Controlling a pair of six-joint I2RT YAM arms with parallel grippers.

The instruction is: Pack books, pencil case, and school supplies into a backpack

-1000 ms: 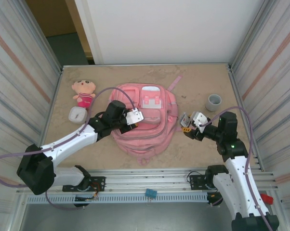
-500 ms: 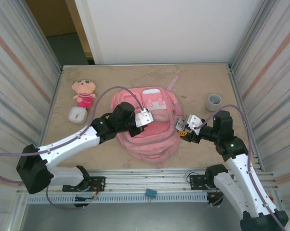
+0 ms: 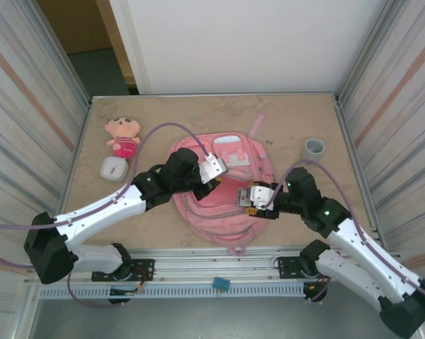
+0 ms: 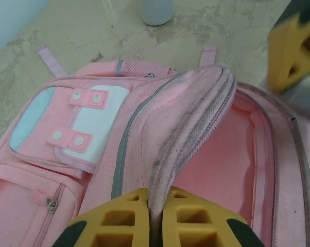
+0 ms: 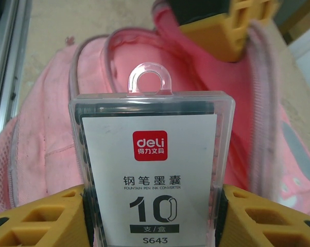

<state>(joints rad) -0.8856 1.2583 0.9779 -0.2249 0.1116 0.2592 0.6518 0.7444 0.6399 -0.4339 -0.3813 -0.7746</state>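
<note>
My left pincer (image 4: 156,218) pinches the backpack (image 4: 67,128) by its raised flap (image 4: 191,113); my right pincer (image 5: 152,221) grips the box (image 5: 150,154) over the opening.

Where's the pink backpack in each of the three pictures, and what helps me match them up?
Top external: backpack at the table's centre, between the two arms.
Left wrist: backpack with front pockets on the left, open compartment on the right.
Right wrist: backpack behind the held box.
Shared landmark: the left gripper pinching the raised flap.
</note>
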